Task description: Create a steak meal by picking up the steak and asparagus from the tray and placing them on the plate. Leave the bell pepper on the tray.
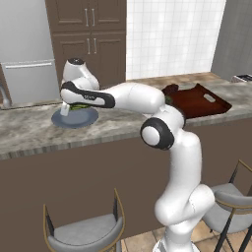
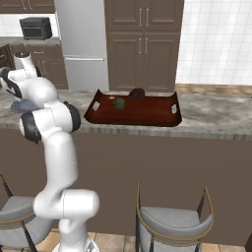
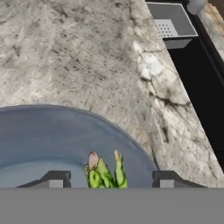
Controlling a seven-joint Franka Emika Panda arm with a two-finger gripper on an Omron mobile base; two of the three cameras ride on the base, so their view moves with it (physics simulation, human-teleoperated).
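With our gripper (image 3: 105, 180) standing open around the asparagus (image 3: 105, 173) on the plate (image 3: 43, 140) and clamping nothing, we judge the steak (image 2: 137, 93), on the tray (image 2: 147, 114), soft, slick, best pinched across its narrow middle.

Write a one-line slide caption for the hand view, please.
Open pincer above green asparagus stalks on the round blue-grey plate, on a grey marbled counter.

You had no readable text, label, brand, number or sign in any of these views. The dark band on the arm's hand (image 1: 87, 96) carried marks too blurred to read.
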